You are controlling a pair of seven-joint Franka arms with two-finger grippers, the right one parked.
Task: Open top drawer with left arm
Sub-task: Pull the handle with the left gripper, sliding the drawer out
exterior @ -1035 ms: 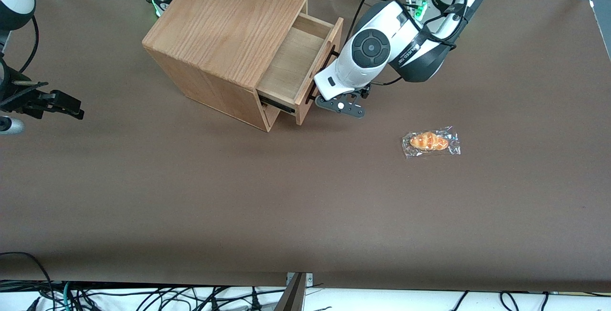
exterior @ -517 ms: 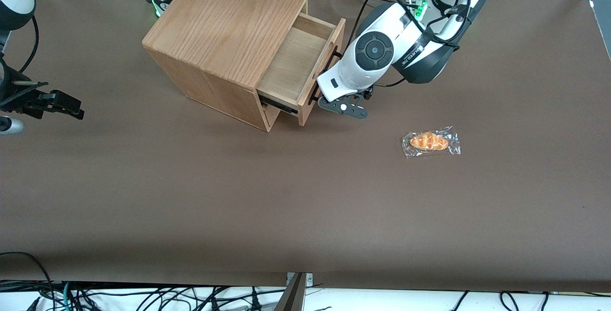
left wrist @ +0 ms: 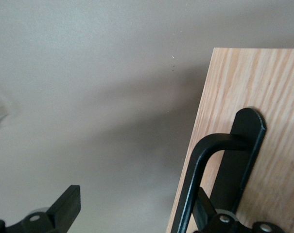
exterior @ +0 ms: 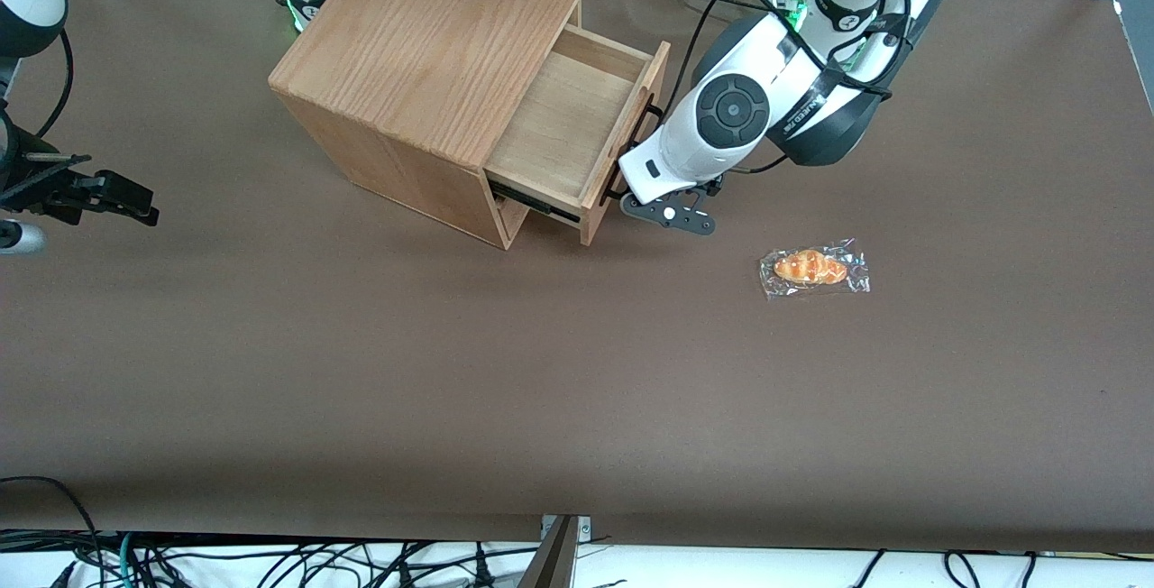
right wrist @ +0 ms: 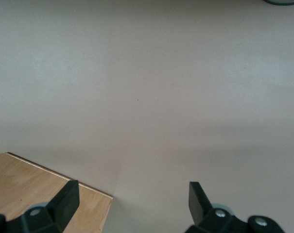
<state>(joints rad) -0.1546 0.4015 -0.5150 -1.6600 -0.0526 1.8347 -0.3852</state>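
Observation:
The top drawer (exterior: 559, 124) stands pulled well out of the oak cabinet (exterior: 424, 56), its bare wooden floor showing. Its thin black bar handle (exterior: 651, 108) runs along the front panel (left wrist: 263, 82). The left arm (exterior: 732, 110) reaches down in front of the drawer, and my gripper (exterior: 631, 194) sits at the handle's end nearer the front camera. In the left wrist view the gripper (left wrist: 135, 206) is open: one finger (left wrist: 202, 211) is tucked between the bar handle (left wrist: 195, 179) and the panel, the other finger (left wrist: 66, 206) hangs over the bare table.
A wrapped bread roll (exterior: 814, 269) lies on the brown table (exterior: 577, 390), nearer the front camera than the left arm and toward the working arm's end. The cabinet's lower part shows under the open drawer.
The drawer has slid farther out of the cabinet. My gripper and wrist have moved with the handle toward the working arm's end of the table.

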